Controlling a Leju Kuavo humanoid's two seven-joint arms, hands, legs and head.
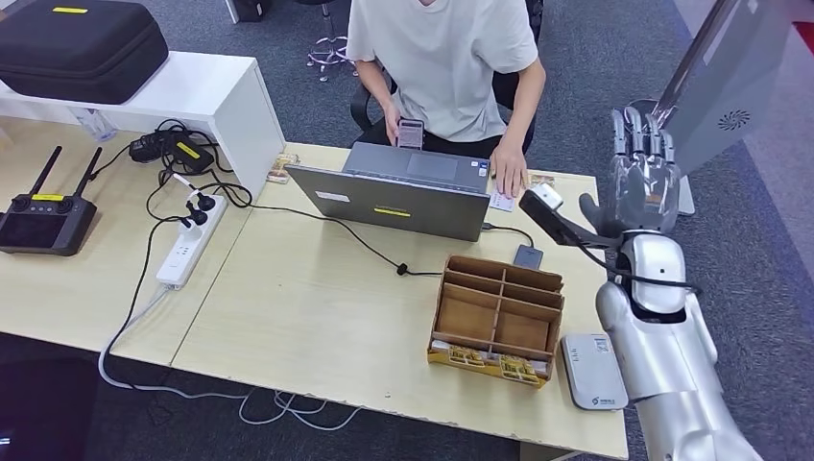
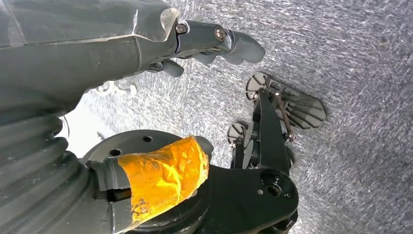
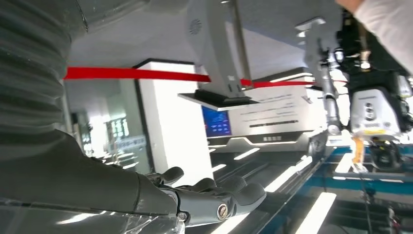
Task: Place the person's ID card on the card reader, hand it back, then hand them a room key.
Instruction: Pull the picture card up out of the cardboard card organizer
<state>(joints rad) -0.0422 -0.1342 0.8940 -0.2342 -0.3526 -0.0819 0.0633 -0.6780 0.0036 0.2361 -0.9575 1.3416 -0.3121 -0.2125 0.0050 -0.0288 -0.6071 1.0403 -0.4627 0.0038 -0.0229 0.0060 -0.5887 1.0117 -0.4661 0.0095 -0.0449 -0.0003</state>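
ID card lies at the desk's far edge, half covered by the person's hand; its print is too small to read. Card reader sits at the near right corner beside the cardboard organiser. Right hand is raised, fingers spread, holding nothing; the left hand, seen from its wrist, hangs released above carpet.

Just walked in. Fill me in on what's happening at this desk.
The robot's right hand is raised beside the desk, fingers apart, holding nothing. A seated person's hand rests on a white card by the laptop, while their other hand holds a phone. The card reader lies bare at the desk's near corner, beside the cardboard organizer. The left hand hangs above the floor.
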